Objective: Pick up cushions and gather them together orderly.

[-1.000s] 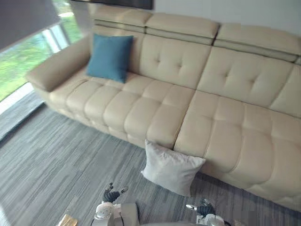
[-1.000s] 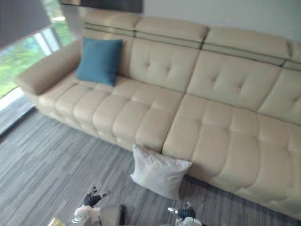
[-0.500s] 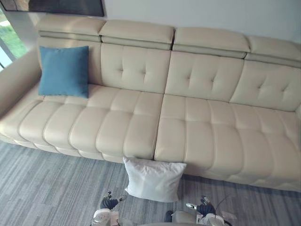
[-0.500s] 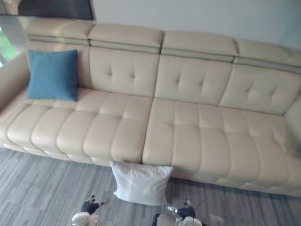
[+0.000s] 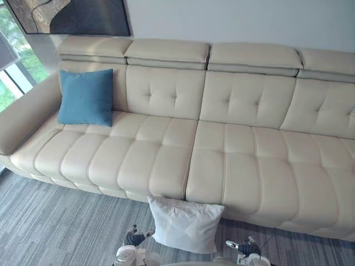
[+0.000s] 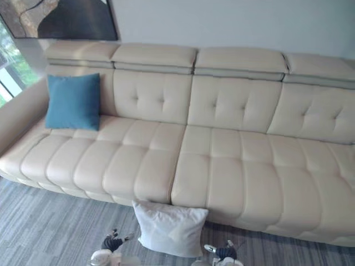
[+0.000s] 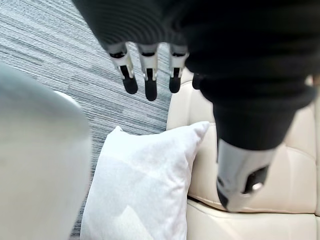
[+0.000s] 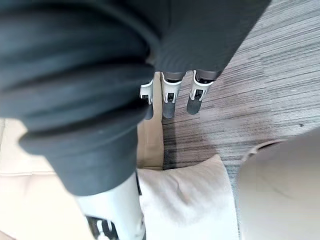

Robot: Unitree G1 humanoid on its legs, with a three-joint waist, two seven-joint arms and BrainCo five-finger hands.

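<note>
On floor (image 5: pixel 55 221), against sofa (image 5: pixel 222 160) front: white cushion (image 5: pixel 186 224), untouched
Sofa left end: blue cushion (image 5: pixel 86 98), well apart
Left hand (image 7: pixel 148 75), right hand (image 8: pixel 169 100): fingers straight, empty
Risk: one-sided grab, soft cushion sags, slips

Eye views: left hand (image 5: pixel 132 239) and right hand (image 5: pixel 244 245) are tiny at the bottom edge, wrists cut off, finger pose too small to read there. The white cushion (image 5: pixel 186 224), between the two hands' fingers, hides part of the sofa (image 5: pixel 222 166) front. Sofa right end and left armrest cut by the edges. Wall picture (image 5: pixel 77 16) cut at the top. Window (image 5: pixel 25 61) cut at left, outside blurred.

Left wrist view: white cushion past the fingertips (image 7: pixel 150 91), near end cut off, side away from the thumb in view.

Right wrist view: white cushion corner behind the thumb (image 8: pixel 112 210), thumb tip cut off.
</note>
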